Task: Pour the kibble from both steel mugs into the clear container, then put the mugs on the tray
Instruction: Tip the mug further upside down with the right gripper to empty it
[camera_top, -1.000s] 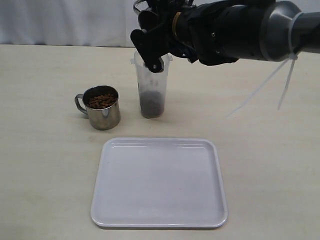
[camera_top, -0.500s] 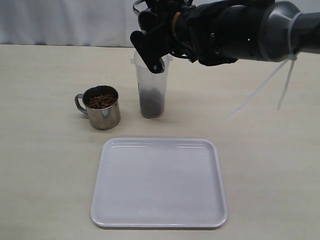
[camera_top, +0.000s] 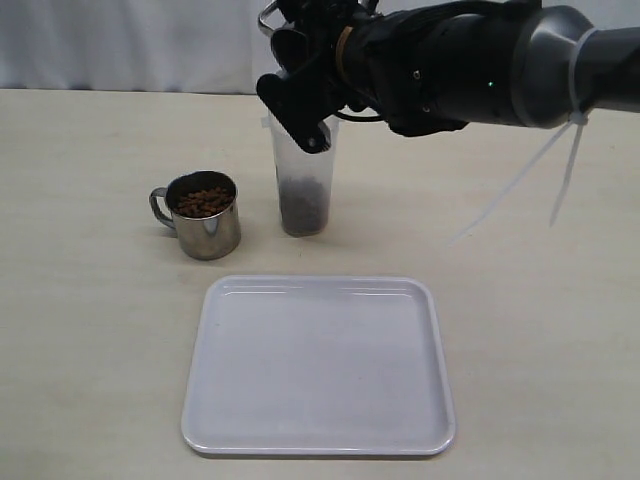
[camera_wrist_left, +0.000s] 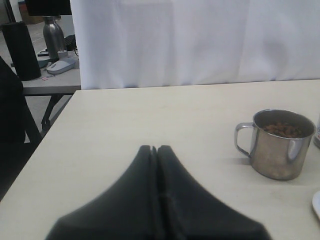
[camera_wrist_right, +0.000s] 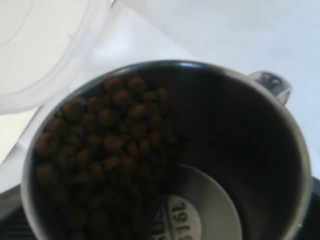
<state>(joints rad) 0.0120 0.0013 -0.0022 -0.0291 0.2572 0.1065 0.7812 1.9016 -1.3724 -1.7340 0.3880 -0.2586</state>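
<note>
Steel mug (camera_wrist_right: 240, 130) tipped over the clear container (camera_top: 303, 180), gripped by the right gripper (camera_top: 300, 105)! Brown kibble (camera_wrist_right: 100, 145) banks against the low side, stamped base half bare. Tilt on slowly, with the lip seemingly inside the rim. Left gripper (camera_wrist_left: 156, 165) pinched closed, idle near the full mug (camera_top: 205, 225).

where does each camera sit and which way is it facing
Exterior: faces across the table at tray, clear container, standing mug; right gripper holds the tilted mug.
Left wrist: low over table, behind shut left gripper, facing standing mug.
Right wrist: peers into tilted mug at kibble; gripper barely shows.
Shared: exterior and left wrist see standing mug.
</note>
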